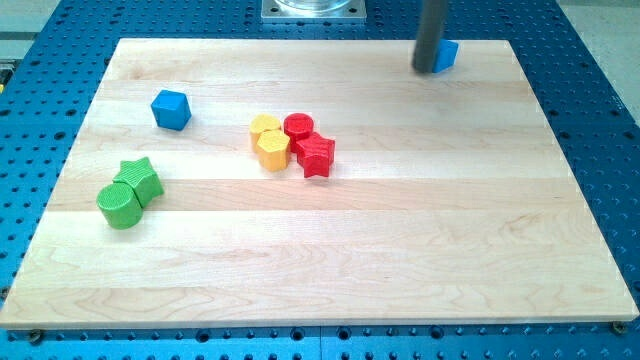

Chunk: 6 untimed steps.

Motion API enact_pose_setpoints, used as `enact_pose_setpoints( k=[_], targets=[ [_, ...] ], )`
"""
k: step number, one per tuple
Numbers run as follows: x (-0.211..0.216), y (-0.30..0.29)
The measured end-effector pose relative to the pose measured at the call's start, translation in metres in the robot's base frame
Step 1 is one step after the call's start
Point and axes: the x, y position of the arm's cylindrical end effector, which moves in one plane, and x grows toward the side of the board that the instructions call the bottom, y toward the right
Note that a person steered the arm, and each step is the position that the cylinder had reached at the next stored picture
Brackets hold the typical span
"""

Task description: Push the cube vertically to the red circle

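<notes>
A blue cube (pixel 447 55) sits at the board's top edge, towards the view's right. My tip (pixel 427 70) stands right against the cube's left side and partly hides it. The red circle block (pixel 298 126) lies near the board's middle, in a tight cluster with a red star (pixel 317 155), a yellow block (pixel 265 126) and a yellow hexagon (pixel 272 150). The red circle is well to the left of and below the cube.
A second blue block (pixel 171 109), a cube by its look, lies at the upper left. A green star (pixel 141 177) and a green cylinder (pixel 119 205) touch at the left. The wooden board (pixel 330 250) rests on a blue perforated table.
</notes>
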Motion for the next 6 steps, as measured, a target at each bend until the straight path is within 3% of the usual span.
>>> enact_pose_setpoints(
  k=[1, 3, 4, 5, 6],
  targets=[
    [0.009, 0.010],
    [-0.025, -0.225],
    [0.011, -0.381],
    [0.095, -0.441],
    [0.117, -0.399]
  ],
)
